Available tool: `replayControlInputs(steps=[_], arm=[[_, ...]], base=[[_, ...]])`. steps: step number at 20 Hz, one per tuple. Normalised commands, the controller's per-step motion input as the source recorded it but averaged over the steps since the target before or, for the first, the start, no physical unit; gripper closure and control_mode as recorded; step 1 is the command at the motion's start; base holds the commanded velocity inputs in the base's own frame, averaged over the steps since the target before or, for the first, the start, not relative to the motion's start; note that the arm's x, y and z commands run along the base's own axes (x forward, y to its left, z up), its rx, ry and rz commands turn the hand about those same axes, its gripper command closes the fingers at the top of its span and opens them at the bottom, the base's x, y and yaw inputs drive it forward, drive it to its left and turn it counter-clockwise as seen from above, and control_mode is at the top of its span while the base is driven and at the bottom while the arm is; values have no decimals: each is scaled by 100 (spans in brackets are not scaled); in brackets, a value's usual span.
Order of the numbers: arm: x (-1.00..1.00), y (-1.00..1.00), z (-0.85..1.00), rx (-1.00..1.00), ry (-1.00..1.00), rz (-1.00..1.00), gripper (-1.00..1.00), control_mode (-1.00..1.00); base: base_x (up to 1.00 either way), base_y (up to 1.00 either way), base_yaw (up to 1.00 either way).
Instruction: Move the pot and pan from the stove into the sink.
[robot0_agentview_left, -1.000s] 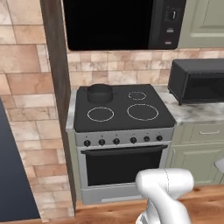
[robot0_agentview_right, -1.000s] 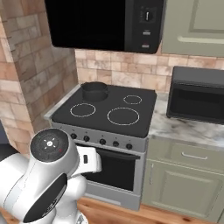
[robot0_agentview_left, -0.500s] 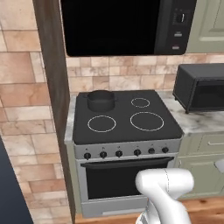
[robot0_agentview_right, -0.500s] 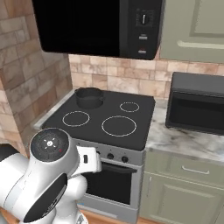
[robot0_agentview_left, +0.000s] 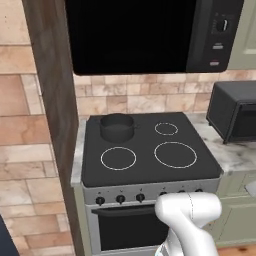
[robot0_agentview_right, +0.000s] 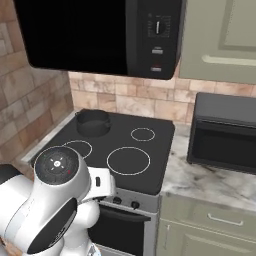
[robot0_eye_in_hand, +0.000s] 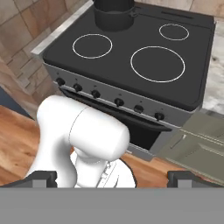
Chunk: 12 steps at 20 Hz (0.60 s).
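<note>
Hand view first: my claw (robot0_eye_in_hand: 112, 177) shows as two small dark tips at the bottom corners, spread wide with nothing between them. It hangs out in front of the stove (robot0_eye_in_hand: 131, 94), over the wood floor (robot0_eye_in_hand: 17, 144), well apart from any cookware.

Ahead of the claw, up and across the cooktop, the pot (robot0_eye_in_hand: 114, 13) sits on the back-left burner, close to the brick wall (robot0_eye_in_hand: 26, 30). It stands upright, round, dark, with a small side handle facing right in this view. Being round, it has no long axis to line up with; I judge the handles or the rim are what a grip would turn on. To reach it I must travel forward over the knobs (robot0_eye_in_hand: 119, 102) and the front-left ring.

From the left base view, the pot (robot0_agentview_left: 117, 126) is at the rear left of the stove (robot0_agentview_left: 150, 165), under the black microwave (robot0_agentview_left: 150, 35). From the right base view, the pot (robot0_agentview_right: 93, 122) is likewise at the far left corner, and a black oven box (robot0_agentview_right: 225, 132) rests on the marble tabletop (robot0_agentview_right: 200, 182) to the right.

No pan or sink can be made out.

Compared with a second ago, the stove looms larger and nearer in both base views. That is the base driving in, not the pot moving.
</note>
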Motion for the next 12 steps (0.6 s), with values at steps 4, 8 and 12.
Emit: replayControlInputs(steps=[4,8,12], arm=[[0,0,0,0,0,0,-100,100],[0,0,0,0,0,0,-100,100],[0,0,0,0,0,0,-100,100]], base=[[54,3,0],[54,5,0],[51,7,0]])
